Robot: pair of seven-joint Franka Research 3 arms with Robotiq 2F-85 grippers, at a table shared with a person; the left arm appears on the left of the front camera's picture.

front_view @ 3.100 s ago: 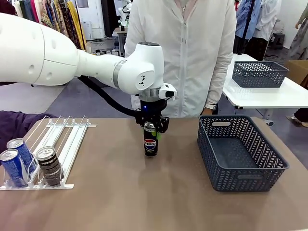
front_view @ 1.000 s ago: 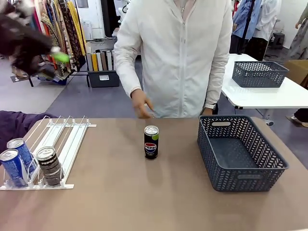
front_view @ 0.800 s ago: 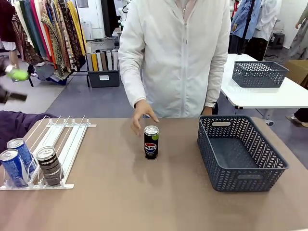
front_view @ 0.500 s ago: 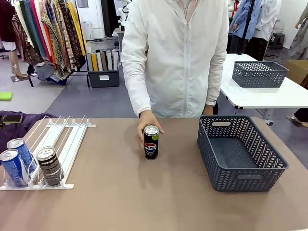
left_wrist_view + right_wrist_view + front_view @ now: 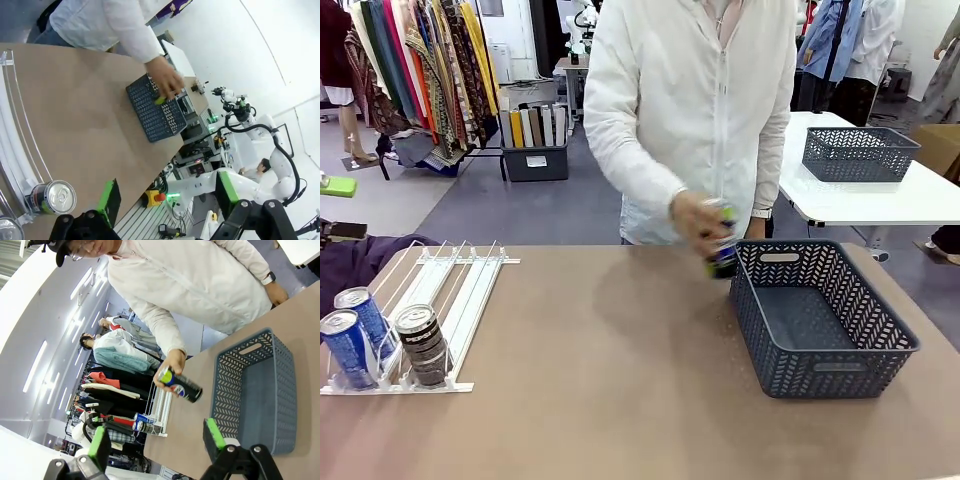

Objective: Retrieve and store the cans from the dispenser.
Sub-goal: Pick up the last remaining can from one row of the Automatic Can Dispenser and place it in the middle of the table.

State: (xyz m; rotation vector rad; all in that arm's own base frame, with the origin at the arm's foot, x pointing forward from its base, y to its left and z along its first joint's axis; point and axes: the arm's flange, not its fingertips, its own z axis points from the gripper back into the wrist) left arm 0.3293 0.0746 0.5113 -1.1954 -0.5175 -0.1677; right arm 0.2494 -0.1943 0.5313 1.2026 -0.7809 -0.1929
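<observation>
The person's hand [image 5: 695, 222] has the Pepsi can [image 5: 723, 258] right at the basket [image 5: 820, 375], by its far left corner, not in yet! Basket's empty. Three cans [image 5: 420, 345] wait in the dispenser [image 5: 470, 290], well left of the basket. Left gripper [image 5: 167, 192] and right gripper [image 5: 156, 437] both gape, holding nothing.

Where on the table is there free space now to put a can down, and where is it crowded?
The widest bare patch is the table's middle, between the dispenser on the left and the basket on the right. Crowded: the dispenser's front, with three cans, and the basket's far left corner, where the person's hand holds a black can.
</observation>
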